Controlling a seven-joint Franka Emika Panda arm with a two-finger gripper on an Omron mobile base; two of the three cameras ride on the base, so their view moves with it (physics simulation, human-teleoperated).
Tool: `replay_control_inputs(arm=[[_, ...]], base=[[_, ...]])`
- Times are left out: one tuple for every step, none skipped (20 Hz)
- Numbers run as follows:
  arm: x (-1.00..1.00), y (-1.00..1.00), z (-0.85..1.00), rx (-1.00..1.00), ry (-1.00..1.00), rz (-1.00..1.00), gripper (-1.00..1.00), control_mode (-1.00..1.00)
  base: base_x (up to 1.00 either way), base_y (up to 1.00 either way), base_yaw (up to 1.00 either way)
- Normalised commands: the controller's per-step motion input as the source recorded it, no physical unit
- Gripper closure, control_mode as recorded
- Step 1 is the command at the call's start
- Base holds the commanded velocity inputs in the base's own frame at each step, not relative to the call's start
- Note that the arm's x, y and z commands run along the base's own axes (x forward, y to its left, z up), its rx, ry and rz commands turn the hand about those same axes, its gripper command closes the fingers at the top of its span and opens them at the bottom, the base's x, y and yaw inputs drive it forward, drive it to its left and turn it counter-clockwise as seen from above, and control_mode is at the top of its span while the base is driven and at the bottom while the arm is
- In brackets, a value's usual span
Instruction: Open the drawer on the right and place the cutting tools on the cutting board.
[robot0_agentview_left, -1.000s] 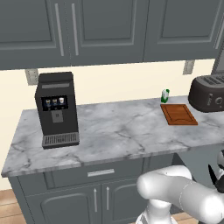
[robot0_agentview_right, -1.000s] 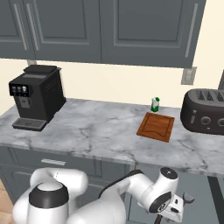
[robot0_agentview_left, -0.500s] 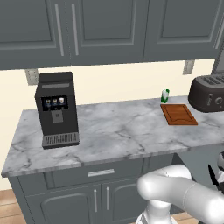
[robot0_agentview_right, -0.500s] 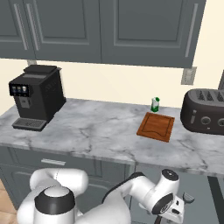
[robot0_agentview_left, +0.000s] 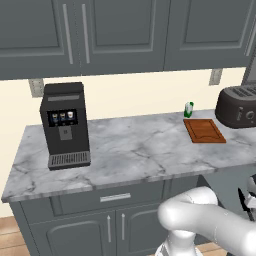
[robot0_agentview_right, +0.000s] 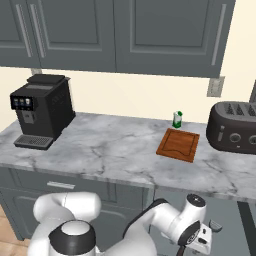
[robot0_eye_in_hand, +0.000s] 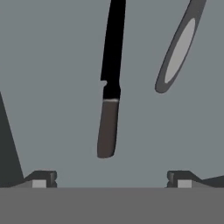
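Black slim knife (robot0_eye_in_hand: 110, 94) w/ stiff, light build is best gripped at its brownish handle; gripper (robot0_eye_in_hand: 111, 178) is seen wide open, empty.

My desk (robot0_agentview_left: 130, 145) is glossy veined marble; the board (robot0_agentview_left: 204, 131) looks like smooth reddish wood; the knife (robot0_eye_in_hand: 111, 78) is matt black.
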Motion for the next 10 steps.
replay_control_inputs(arm=[[0.12,-0.01,-0.19,0.0,0.0,0.0,-1.0,-1.0],[0.09,0.0,-0.19,0.0,0.0,0.0,-1.0,-1.0],[0.06,0.0,-0.23,0.0,0.0,0.0,-1.0,-1.0],[0.07,0.0,-0.26,0.0,0.02,0.0,-1.0,-1.0],[0.04,0.0,-0.26,0.0,0.04,0.0,-1.0,-1.0],[0.04,-0.01,-0.26,0.0,0.05,0.0,-1.0,-1.0],[0.04,-0.01,-0.26,0.0,0.05,0.0,-1.0,-1.0],[0.04,0.0,-0.24,0.0,0.05,0.0,-1.0,-1.0],[0.04,0.0,-0.21,0.01,0.05,0.0,-1.0,-1.0],[0.04,0.0,-0.21,0.0,0.04,0.0,-1.0,-1.0]], base=[[0.0,0.0,0.0],[0.0,0.0,0.0],[0.0,0.0,0.0],[0.0,0.0,0.0],[0.0,0.0,0.0],[0.0,0.0,0.0],[0.0,0.0,0.0],[0.0,0.0,0.0],[0.0,0.0,0.0],[0.0,0.0,0.0]])
